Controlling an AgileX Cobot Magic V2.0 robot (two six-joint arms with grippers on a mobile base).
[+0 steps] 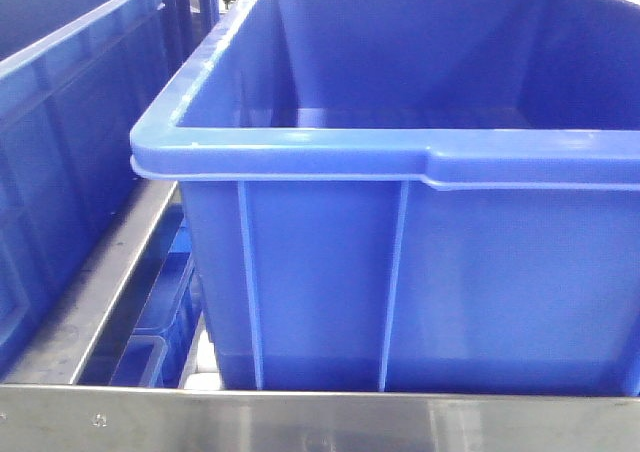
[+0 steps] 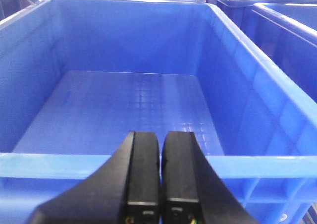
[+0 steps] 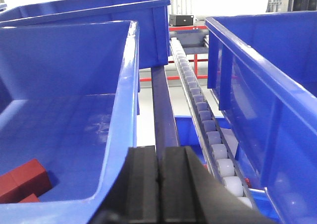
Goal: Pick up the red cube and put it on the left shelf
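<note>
Red cubes (image 3: 26, 178) lie clustered in the near left corner of a blue bin (image 3: 126, 85) in the right wrist view; I cannot single out one. My right gripper (image 3: 158, 149) is shut and empty, above that bin's near right corner, to the right of the cubes. My left gripper (image 2: 161, 135) is shut with nothing in it and hovers at the near rim of an empty blue bin (image 2: 49, 165). I cannot tell which part of the rack is the left shelf. Neither gripper shows in the front view.
A large blue bin (image 1: 300, 157) fills the front view, standing on a metal rack frame (image 1: 100, 282), with another blue bin (image 1: 60, 102) to its left. A roller track (image 3: 208, 135) and a further blue bin (image 3: 262, 85) lie right of the right gripper.
</note>
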